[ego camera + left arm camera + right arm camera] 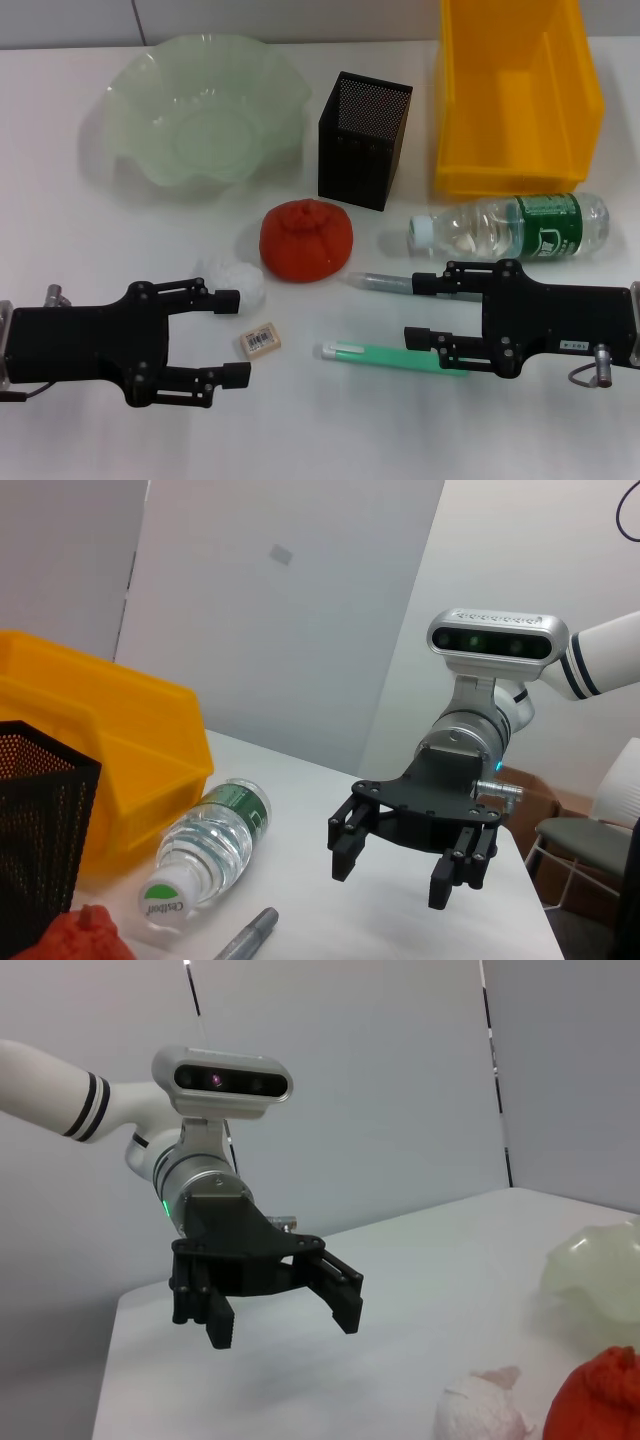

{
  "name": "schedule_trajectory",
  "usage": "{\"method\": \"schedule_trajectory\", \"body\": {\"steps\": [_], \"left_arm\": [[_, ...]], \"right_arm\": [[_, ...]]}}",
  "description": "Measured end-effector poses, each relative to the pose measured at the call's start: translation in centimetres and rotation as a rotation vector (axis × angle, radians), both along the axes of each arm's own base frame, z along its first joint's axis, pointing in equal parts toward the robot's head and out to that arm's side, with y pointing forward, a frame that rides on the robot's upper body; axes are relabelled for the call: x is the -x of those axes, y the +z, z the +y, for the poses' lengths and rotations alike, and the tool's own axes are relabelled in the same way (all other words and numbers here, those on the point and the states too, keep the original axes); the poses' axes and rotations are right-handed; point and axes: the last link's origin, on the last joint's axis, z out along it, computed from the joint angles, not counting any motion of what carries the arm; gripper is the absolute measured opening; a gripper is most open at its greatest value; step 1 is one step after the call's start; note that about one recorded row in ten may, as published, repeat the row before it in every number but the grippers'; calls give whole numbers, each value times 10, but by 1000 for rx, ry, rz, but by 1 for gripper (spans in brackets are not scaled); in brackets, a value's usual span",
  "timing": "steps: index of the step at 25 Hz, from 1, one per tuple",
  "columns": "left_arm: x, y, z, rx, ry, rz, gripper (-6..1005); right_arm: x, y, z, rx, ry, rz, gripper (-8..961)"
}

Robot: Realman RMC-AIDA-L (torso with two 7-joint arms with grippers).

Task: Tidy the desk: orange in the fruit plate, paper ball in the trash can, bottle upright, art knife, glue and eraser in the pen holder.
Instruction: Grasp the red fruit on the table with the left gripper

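In the head view we are looking down on the white tabletop [60,150]. The fruit plate [205,105] is sitting at the upper left of the frame, the black pen holder [363,140] at upper centre, and the yellow trash can [515,95] at the upper right. The bottle [515,226] is lying on its side just below the trash can, cap pointing left. The orange [306,239] is resting at centre, below the pen holder, with the white paper ball [236,282] just beside it to the left. The eraser [260,340] is lying below the paper ball. A grey pen-like stick [385,283] and a green one [385,355] are lying at lower centre right.

Our left end effector [232,336] is hovering at lower left, spread wide, the eraser just off its tips. Our right end effector [420,310] is hovering at lower right, also wide, its fingers over the two sticks.

In the left wrist view we are seeing the right end effector [395,870] hanging wide above the tabletop, with the bottle [205,850], trash can [110,750] and pen holder [40,830] at the left.

In the right wrist view we are seeing the left end effector [285,1325] wide at centre left, the paper ball [480,1410], orange [600,1400] and fruit plate [595,1265] at lower right.
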Motion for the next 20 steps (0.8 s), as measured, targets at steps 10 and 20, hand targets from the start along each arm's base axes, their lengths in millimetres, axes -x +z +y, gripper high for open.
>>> {"method": "schedule_trajectory", "body": {"steps": [10, 20], "left_arm": [[0, -1, 0, 0, 1, -1, 847], [-17, 0, 21, -100, -13, -47, 847]], "right_arm": [[0, 1, 1, -5, -3, 2, 632], [-1, 1, -1, -5, -8, 3, 633]]}}
